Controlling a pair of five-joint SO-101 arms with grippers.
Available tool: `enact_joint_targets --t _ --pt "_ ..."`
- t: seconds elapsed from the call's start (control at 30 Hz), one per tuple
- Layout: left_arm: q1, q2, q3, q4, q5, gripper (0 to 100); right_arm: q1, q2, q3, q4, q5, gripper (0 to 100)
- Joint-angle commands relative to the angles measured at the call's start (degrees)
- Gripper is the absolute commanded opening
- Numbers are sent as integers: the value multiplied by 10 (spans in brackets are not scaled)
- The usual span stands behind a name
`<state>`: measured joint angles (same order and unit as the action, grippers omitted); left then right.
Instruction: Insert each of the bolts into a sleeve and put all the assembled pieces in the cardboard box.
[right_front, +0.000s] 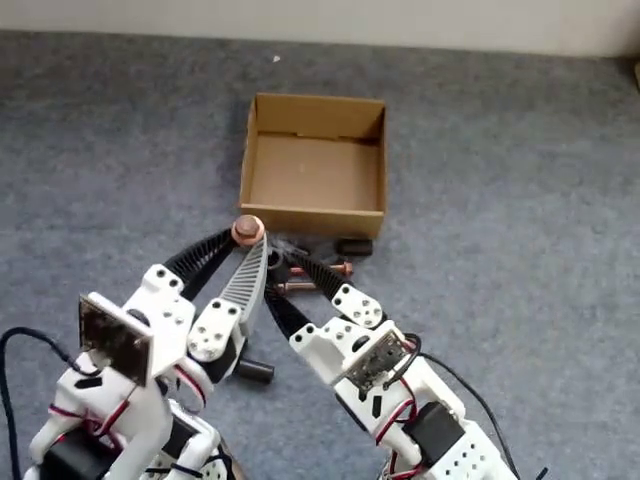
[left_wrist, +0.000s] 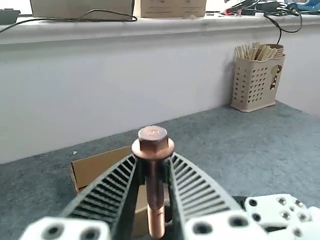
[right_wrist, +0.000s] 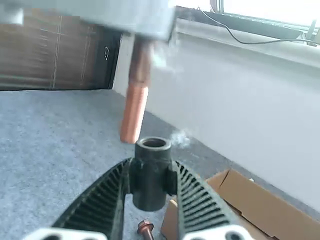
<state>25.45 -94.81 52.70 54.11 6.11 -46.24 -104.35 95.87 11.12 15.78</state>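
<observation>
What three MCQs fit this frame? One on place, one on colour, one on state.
1. Where is the tip of the copper-coloured hex-head bolt in the left gripper?
A. just above the rim of the black cylindrical sleeve
B. deep inside it
C. far off to one side
2. What colour is the sleeve in the right gripper?
A. white
B. copper
C. black
3. The open brown cardboard box is:
A. holding assemblies
B. empty
C. closed
Key: 1A, tip sits at the rim, not in; 2C, its body is dark; 3B, bare bottom.
</observation>
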Motion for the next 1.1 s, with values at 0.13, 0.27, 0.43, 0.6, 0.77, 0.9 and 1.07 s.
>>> enact_joint_targets --t 0.13,0.27,0.43,0.6,0.77,0.9,1.07 --pt "-19 0 45 -63 26 5 -5 -8 25 -17 4 5" --pt "-19 0 40 -82 32 5 -9 -8 49 -18 4 5" --pt "-16 -3 32 -89 33 5 -33 -8 61 -19 5 5" --pt "30 -7 29 -89 33 5 -32 -8 60 -19 4 5" --pt "25 -7 13 -88 30 5 -29 -7 60 -19 4 5" --pt "11 -8 -30 -52 30 5 -7 -7 60 -19 4 5" --pt "14 -7 -46 -26 30 5 -5 -7 60 -19 -34 5"
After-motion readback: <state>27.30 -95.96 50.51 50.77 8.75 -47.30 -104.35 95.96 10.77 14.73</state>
